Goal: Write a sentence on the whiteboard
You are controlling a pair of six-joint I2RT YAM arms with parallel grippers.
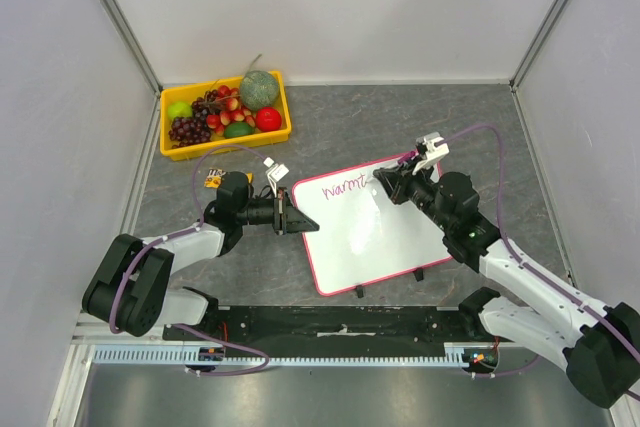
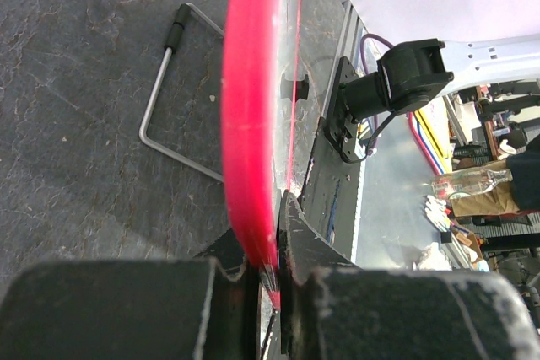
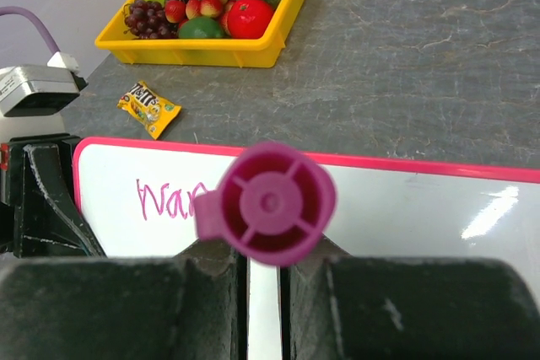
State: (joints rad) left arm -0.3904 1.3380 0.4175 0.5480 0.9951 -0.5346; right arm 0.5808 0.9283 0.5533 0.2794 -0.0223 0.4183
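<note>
At the near edge of the grey desk (image 1: 420, 112) the left arm (image 1: 185, 242) and the right arm (image 1: 520, 267) are bolted side by side. Just beyond their bases the whiteboard (image 1: 385, 242) is set at a slant in the middle of the desk, between the two arms, with small black feet showing under its near edge.

The left jaws are closed on the board's pink-red rim at its left edge. In the left wrist view the rim is pinched between the two fingers. A bent wire stand (image 2: 160, 99) with a black cap is seen against the desk close to that rim.

The right jaws are closed on a magenta marker (image 3: 274, 204), which is held over the far right part of the board. Its rear end is seen end-on in the right wrist view, and its tip is hidden.

The sentence (image 1: 345, 188) is only begun: thin magenta letters reading roughly "Warmt" are seen near the board's far left corner.

Beyond that corner a yellow candy packet (image 3: 148, 107) lies on the desk. Farthest away, in the far left corner of the desk, a yellow tray (image 3: 194, 52) is filled with fruit — dark grapes (image 1: 188, 130), a green melon (image 1: 258, 89) and a red fruit (image 1: 267, 119) among them.
</note>
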